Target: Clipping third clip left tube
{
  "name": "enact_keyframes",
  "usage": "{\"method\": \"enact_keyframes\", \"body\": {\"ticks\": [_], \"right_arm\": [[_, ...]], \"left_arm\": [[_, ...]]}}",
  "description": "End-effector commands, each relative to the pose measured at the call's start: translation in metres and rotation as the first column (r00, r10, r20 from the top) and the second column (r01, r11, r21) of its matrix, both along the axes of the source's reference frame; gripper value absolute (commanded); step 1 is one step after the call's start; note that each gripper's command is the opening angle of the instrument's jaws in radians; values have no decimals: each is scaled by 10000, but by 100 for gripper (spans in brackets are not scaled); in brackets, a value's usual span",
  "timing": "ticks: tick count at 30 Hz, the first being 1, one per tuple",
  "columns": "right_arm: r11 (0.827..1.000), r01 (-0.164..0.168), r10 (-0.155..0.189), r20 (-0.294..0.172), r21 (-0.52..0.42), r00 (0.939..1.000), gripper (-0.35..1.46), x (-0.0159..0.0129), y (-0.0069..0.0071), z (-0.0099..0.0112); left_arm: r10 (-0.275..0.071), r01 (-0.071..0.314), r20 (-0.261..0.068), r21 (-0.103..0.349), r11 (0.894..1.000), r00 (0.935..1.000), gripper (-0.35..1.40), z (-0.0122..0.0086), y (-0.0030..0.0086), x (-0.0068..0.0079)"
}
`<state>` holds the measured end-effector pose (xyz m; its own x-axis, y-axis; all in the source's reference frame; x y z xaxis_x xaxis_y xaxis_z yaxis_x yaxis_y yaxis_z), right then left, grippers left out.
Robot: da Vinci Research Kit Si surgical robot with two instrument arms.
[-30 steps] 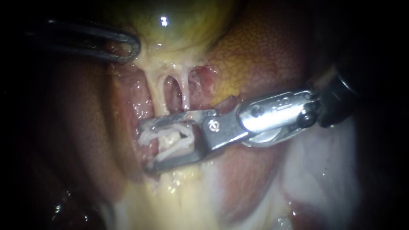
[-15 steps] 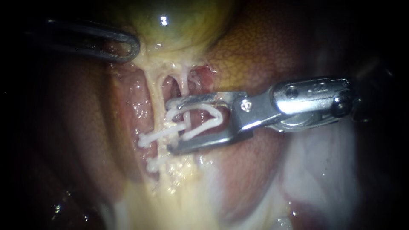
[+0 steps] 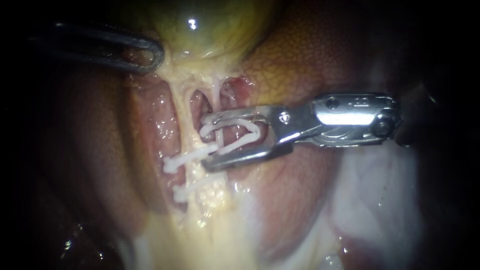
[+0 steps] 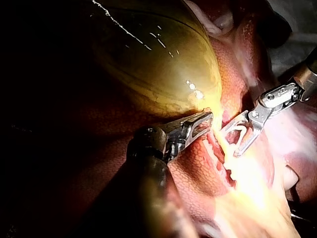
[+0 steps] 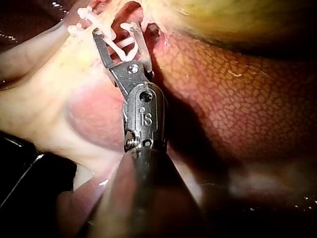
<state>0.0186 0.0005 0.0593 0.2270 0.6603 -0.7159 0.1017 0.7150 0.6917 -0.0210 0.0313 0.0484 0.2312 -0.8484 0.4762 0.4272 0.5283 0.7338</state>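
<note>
Leftmost, my left instrument (image 3: 147, 52) has its dark, windowed jaws clamped on the neck of the glossy yellow-green gallbladder (image 3: 210, 25). Next comes the pale, thin left tube (image 3: 182, 117), which carries two white plastic clips (image 3: 187, 159). It looks soft, slick and easily torn, so I would take its bare stretch above them, squarely. My right instrument (image 3: 206, 142) holds its steel jaws wide around an open white clip (image 3: 247, 131). They sit just beside that tube, seemingly astride the thinner right tube (image 3: 216, 97).
</note>
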Motion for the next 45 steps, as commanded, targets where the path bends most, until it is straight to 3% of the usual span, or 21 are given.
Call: {"method": "enact_keyframes", "body": {"ticks": [1,7,14,23,25,32,39,45], "right_arm": [[9999,-38,39,-92,117,9999,39,1,2,1],[9931,-59,163,-874,1170,9960,39,14,17,12],[9812,90,259,-1776,1926,9838,39,31,25,15],[9705,499,282,-3162,2360,9483,39,34,27,-10],[9685,594,245,-3300,2420,9437,39,34,28,-20],[9645,357,519,-3204,2616,9458,35,39,32,-48],[9642,250,625,-3175,2642,9462,28,43,35,-48],[9638,178,696,-3155,2661,9464,5,46,36,-48]], "left_arm": [[1,-1,0,0,10000,10000,-35,0,0,0],[1,-1,0,0,10000,10000,-35,0,0,0],[2,-2,1,-1,10000,10000,-35,0,0,0],[2,-2,1,-1,10000,10000,-35,0,0,0],[2,-2,1,-1,10000,10000,-35,0,0,0],[3,-3,1,-2,10000,10000,-35,1,0,0],[4,-4,1,-4,10000,10000,-35,1,0,0],[4,-4,1,-4,10000,10000,-35,1,0,0]]}}
